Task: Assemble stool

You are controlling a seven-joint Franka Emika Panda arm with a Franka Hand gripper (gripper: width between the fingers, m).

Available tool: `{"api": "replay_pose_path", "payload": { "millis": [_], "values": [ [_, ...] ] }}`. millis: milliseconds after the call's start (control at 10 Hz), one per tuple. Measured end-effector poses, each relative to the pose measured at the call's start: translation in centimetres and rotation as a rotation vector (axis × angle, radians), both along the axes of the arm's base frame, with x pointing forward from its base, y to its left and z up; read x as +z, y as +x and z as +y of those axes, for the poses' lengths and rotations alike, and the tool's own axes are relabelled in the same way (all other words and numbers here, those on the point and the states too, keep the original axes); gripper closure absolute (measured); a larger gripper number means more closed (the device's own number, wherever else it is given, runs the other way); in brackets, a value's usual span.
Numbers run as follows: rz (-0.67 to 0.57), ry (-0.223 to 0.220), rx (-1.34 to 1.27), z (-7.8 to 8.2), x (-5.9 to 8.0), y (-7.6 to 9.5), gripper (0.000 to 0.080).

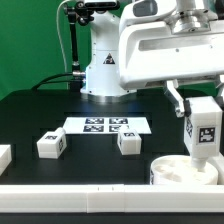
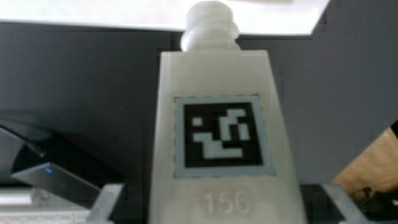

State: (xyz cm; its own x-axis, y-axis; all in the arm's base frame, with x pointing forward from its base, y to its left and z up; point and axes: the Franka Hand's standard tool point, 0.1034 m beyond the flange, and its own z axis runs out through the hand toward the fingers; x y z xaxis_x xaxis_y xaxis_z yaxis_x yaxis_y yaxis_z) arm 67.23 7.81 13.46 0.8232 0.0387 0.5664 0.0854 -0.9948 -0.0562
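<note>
My gripper (image 1: 203, 100) is shut on a white blocky stool leg (image 1: 203, 127) with a black-and-white tag. It holds the leg upright just above the round white seat (image 1: 182, 172) at the exterior view's lower right. In the wrist view the leg (image 2: 221, 120) fills the middle, tag facing the camera, with its round peg end pointing away; the gripper (image 2: 217, 200) clamps its near end. Two more legs lie on the black table: one (image 1: 52, 145) at the exterior view's left, one (image 1: 127, 143) near the middle.
The marker board (image 1: 108, 126) lies flat on the table behind the loose legs. A plain white bar (image 1: 4, 156) sits at the exterior view's far left. A white ledge (image 1: 100, 195) runs along the front edge. The robot base (image 1: 104, 70) stands at the back.
</note>
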Motion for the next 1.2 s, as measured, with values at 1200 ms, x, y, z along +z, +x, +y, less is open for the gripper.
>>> {"api": "replay_pose_path", "payload": {
  "millis": [1200],
  "values": [
    [-0.069, -0.015, 0.013, 1.1, -2.6, -2.5, 0.0461]
  ]
}}
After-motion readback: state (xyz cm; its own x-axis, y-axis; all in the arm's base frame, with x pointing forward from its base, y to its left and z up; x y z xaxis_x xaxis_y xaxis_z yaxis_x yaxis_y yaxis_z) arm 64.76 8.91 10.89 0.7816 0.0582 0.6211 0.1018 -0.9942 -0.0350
